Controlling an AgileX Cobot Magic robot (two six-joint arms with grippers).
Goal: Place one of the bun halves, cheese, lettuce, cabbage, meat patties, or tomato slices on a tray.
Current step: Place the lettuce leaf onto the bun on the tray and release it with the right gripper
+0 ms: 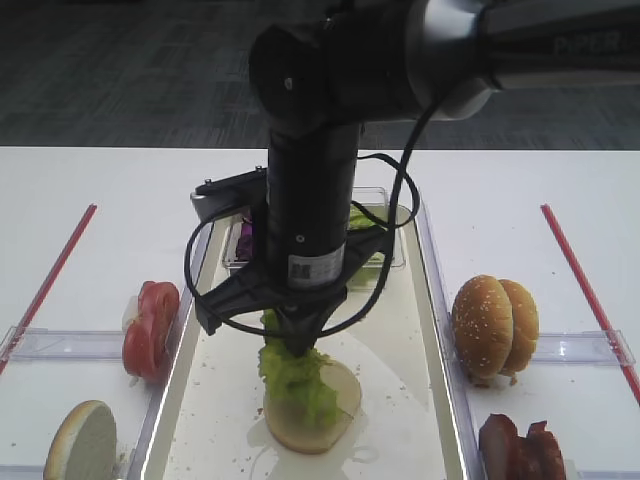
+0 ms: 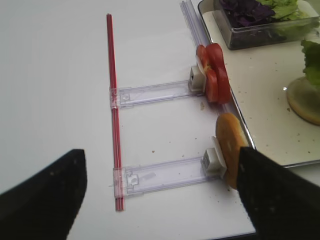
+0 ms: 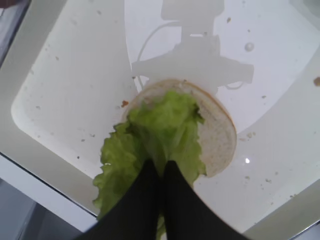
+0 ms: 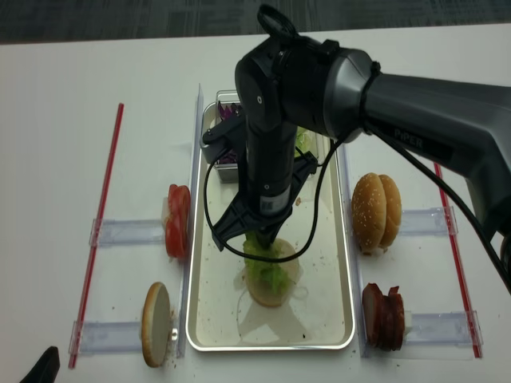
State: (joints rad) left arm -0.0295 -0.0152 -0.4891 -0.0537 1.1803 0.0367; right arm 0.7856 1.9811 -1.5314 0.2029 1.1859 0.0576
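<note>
Tray [image 4: 335, 319]: lay mid-bench [image 4: 48, 159].
Bun half [image 4: 275, 289]: sat on tray, under lettuce [image 4: 263, 267].
Box [image 4: 227, 171]: stood at tray's far end.
Tomato slices [image 4: 177, 220]: left of tray.
Meat patties [image 4: 385, 317]: right of tray.

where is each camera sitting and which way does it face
Exterior high: above the table's near edge, looking across the tray; shows the right arm.
Right wrist: on the right arm, looking down past shut fingers at the lettuce over a bun half.
Left wrist: low on the left, facing the tomato slices; open dark fingers frame it.
Realsense: overhead, looking down at everything.
Shared: the lettuce appears in all four views.
</note>
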